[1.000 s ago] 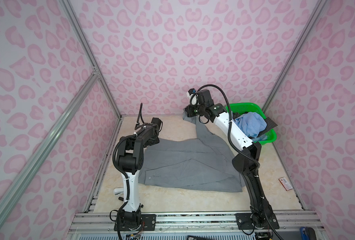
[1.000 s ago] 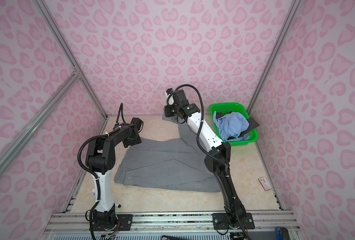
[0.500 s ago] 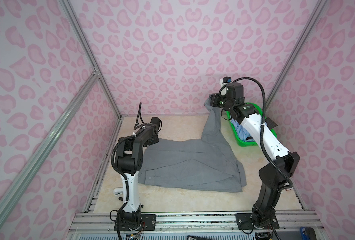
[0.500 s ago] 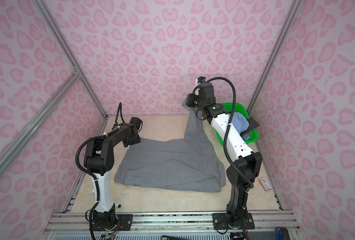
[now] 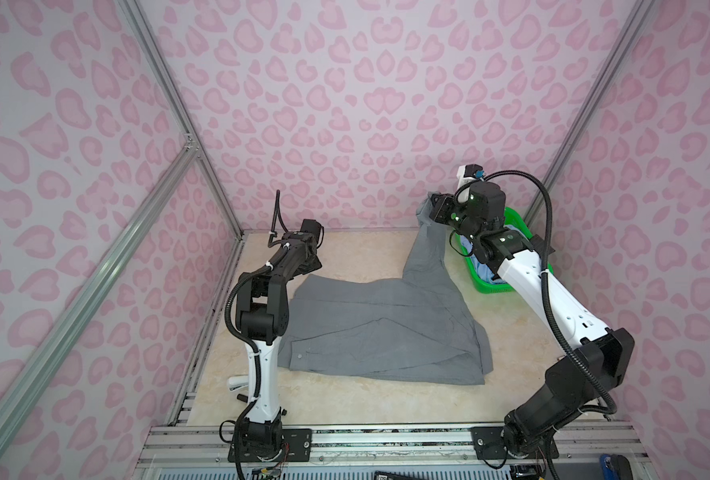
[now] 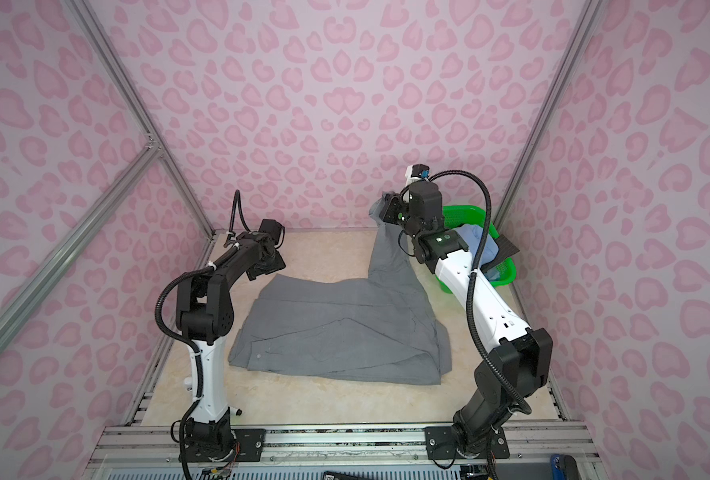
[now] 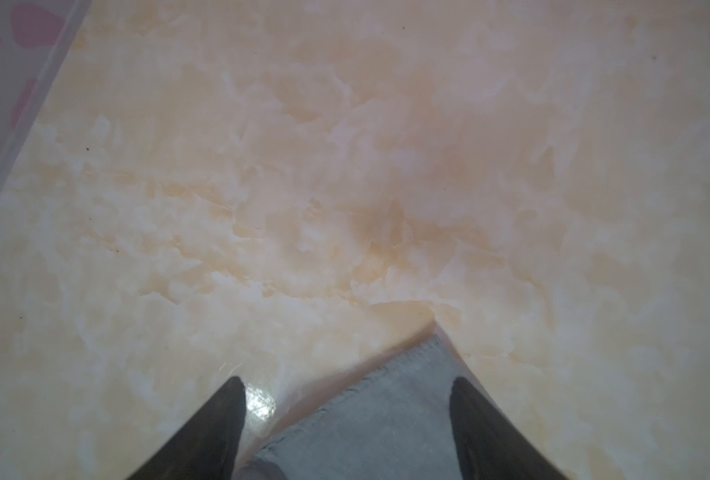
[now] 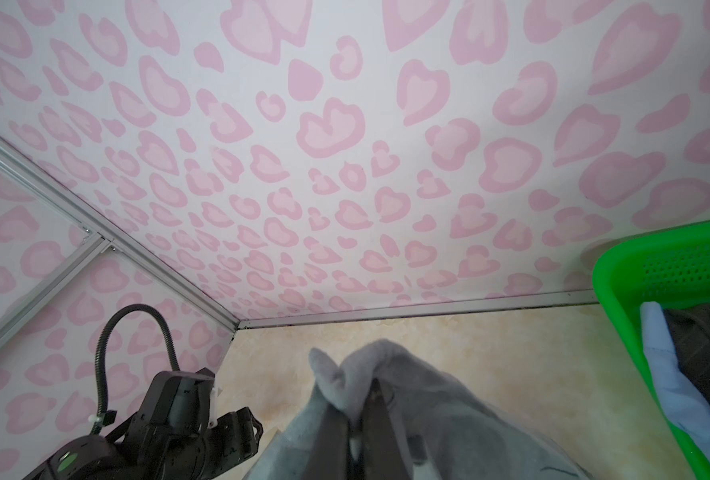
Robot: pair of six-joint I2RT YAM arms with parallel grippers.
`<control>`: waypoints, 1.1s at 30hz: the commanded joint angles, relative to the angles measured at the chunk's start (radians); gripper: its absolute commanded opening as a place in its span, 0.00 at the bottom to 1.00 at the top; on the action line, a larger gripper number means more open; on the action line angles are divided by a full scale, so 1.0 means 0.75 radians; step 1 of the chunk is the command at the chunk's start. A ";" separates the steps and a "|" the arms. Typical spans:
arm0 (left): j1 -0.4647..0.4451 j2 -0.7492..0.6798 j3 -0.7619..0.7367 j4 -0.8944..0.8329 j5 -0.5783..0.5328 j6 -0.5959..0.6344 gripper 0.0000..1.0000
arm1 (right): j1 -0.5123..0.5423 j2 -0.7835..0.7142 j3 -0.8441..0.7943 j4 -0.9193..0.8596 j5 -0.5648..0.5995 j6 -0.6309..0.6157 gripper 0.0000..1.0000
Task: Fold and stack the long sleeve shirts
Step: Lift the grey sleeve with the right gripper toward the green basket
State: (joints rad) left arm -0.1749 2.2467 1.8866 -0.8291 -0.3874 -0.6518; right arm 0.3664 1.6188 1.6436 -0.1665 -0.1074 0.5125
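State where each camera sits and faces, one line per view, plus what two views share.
Top views: high in front, looking down at the table, both arms, the grey shirt.
Left wrist: on the left arm, facing down at the table; open left gripper frames a shirt corner.
Right wrist: on the raised right arm, facing the back wall; right gripper pinches the sleeve.
Shared: right wrist and top views show the green basket.

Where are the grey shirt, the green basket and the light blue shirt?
grey shirt (image 5: 378, 328): in a top view, middle of the body spread on the table.
green basket (image 8: 656, 245): right wrist view, on its rim.
light blue shirt (image 8: 677, 374): right wrist view, on the strip of cloth inside the basket.
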 commanded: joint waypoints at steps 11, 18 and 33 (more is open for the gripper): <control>-0.061 0.119 0.102 -0.142 -0.028 -0.064 0.69 | 0.018 -0.164 -0.177 0.187 -0.059 0.032 0.00; -0.075 0.183 0.195 -0.170 -0.063 -0.066 0.72 | 0.034 -0.251 -0.287 0.226 -0.055 0.038 0.00; -0.104 0.233 0.168 -0.170 -0.095 -0.113 0.46 | 0.043 -0.379 -0.380 0.284 -0.086 0.083 0.00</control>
State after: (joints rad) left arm -0.2501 2.4107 2.0197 -0.9356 -0.4465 -0.7300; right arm 0.3985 1.3411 1.3643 -0.0017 -0.1585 0.5606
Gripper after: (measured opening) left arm 0.465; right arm 0.049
